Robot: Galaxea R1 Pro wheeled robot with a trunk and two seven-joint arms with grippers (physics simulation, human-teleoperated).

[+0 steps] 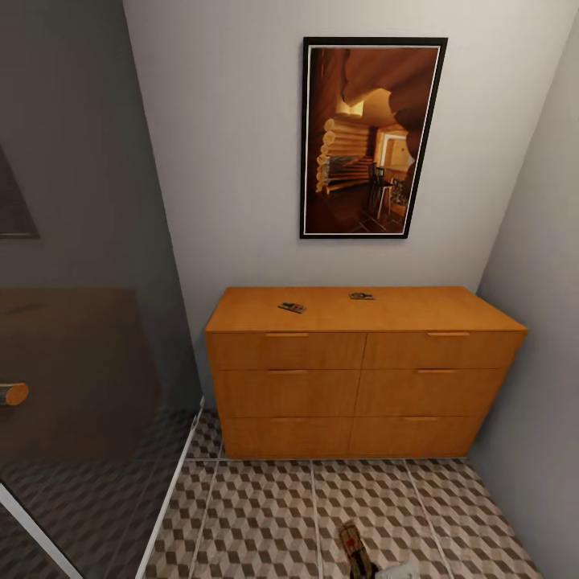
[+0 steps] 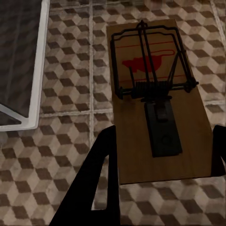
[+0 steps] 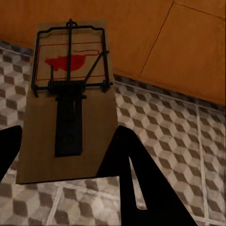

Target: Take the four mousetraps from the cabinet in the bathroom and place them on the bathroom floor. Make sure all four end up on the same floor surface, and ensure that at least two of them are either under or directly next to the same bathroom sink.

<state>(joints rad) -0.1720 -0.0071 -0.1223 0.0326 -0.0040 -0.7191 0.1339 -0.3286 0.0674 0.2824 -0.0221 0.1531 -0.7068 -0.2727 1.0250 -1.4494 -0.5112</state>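
Note:
The orange-brown cabinet [image 1: 362,370] stands against the far wall with its drawers closed. Two small mousetraps lie on its flat top, one left of centre [image 1: 292,307] and one further back [image 1: 361,296]. In the left wrist view my left gripper [image 2: 165,136] is shut on a mousetrap [image 2: 188,117], held flat between the black fingers [image 2: 96,174] above the patterned bathroom floor [image 2: 56,141]. My right gripper [image 3: 68,132] is likewise shut on another mousetrap [image 3: 40,122], with the cabinet front behind it. One held mousetrap [image 1: 354,547] shows low in the head view. The sink is out of view.
A glass shower partition with a white frame [image 1: 173,482] stands at the left; its frame [image 2: 35,70] also shows in the left wrist view. Grey walls close in on both sides of the cabinet. A framed picture [image 1: 371,137] hangs above it. Tiled floor [image 1: 265,515] stretches in front.

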